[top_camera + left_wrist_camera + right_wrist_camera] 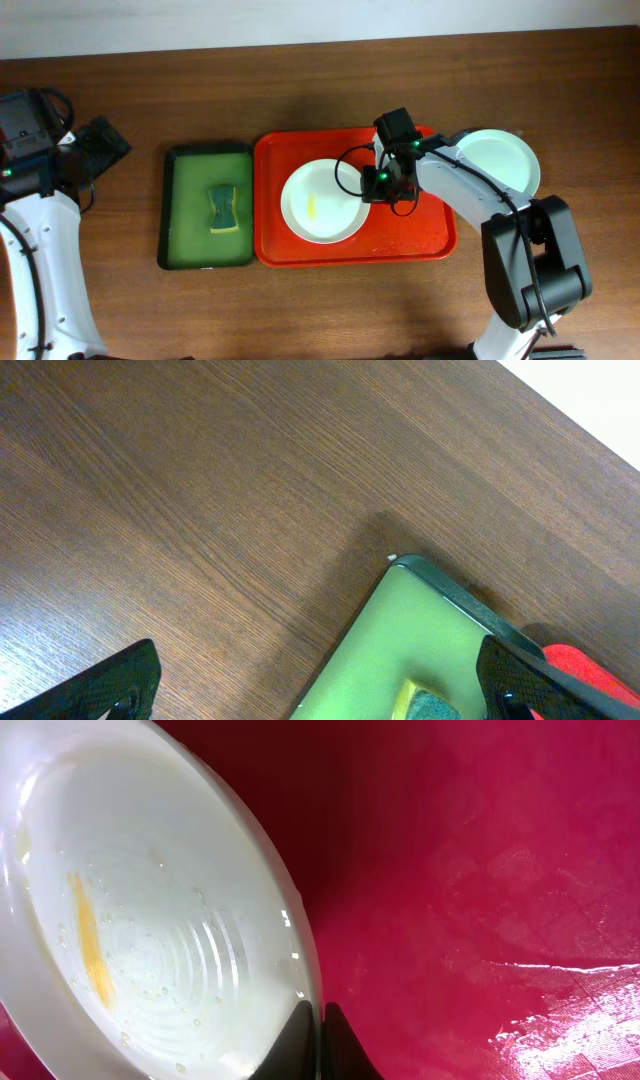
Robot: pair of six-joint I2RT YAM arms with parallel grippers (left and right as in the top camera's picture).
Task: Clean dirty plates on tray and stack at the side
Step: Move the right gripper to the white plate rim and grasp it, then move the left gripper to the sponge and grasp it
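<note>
A white-cream dirty plate (320, 200) with a yellow smear lies on the red tray (420, 235). My right gripper (372, 185) is shut on this plate's right rim; in the right wrist view the fingertips (321, 1038) pinch the rim of the plate (150, 920) over the red tray (480, 870). A pale blue-green plate (498, 160) lies on the table right of the tray, partly under the right arm. My left gripper (320, 685) is open and empty, held above the table's left side near the corner of the green tray (420, 630).
A dark green tray (185, 205) with a yellow-green sponge (224, 208) lies left of the red tray. The left arm (40, 150) is at the far left edge. The sponge's tip shows in the left wrist view (430, 705).
</note>
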